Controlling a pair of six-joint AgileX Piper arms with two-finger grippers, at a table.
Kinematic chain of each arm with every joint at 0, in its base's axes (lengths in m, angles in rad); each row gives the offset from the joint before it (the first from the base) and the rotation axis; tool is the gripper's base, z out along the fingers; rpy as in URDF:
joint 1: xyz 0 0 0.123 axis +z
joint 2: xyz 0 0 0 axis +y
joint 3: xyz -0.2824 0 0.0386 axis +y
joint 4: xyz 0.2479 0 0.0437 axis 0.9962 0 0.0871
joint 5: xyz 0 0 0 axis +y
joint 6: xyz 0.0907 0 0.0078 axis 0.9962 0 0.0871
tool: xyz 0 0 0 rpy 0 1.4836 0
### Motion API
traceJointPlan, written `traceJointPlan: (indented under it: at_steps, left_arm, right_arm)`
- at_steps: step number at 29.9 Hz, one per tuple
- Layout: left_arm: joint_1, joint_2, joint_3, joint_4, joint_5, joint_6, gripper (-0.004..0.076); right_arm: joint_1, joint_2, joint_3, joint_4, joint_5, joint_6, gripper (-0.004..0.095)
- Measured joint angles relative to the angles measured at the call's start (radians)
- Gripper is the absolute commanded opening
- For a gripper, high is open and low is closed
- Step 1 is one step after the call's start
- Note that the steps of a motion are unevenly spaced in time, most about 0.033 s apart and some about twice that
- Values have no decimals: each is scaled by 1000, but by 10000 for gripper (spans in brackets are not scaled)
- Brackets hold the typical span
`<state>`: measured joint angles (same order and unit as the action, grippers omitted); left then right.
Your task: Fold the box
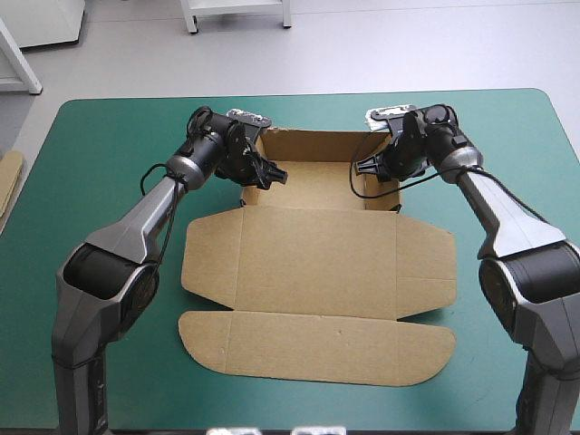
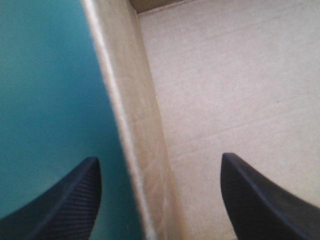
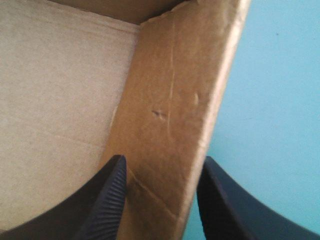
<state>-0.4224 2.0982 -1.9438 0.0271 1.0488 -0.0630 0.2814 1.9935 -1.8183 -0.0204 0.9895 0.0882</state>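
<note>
A cut sheet of brown cardboard, the box (image 1: 317, 263), lies in the middle of the counter with the teal-green cover (image 1: 109, 154). Its far part stands as an open tray with walls raised, and the lid and front flap lie flat toward the near edge. The left gripper (image 1: 263, 172) sits astride the tray's left wall, jaws spread wide: one black finger (image 2: 70, 205) hangs over the cover outside, the other (image 2: 260, 200) over the tray floor. The right gripper (image 1: 370, 168) straddles the right wall, jaws apart but narrower, one finger (image 3: 100, 205) inside the tray, the other (image 3: 225, 205) outside, both close to the board
</note>
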Motion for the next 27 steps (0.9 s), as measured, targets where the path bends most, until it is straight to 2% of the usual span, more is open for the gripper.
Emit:
traceJointPlan:
  at_steps: [16, 27]
  left_arm:
    - [0, -228, 23, 1, 35, 36, 510]
    - [0, -600, 318, 2, 17, 51, 510]
  right_arm:
    - [0, -190, -5, -3, 83, 0, 437]
    - [0, -291, -5, -3, 101, -12, 437]
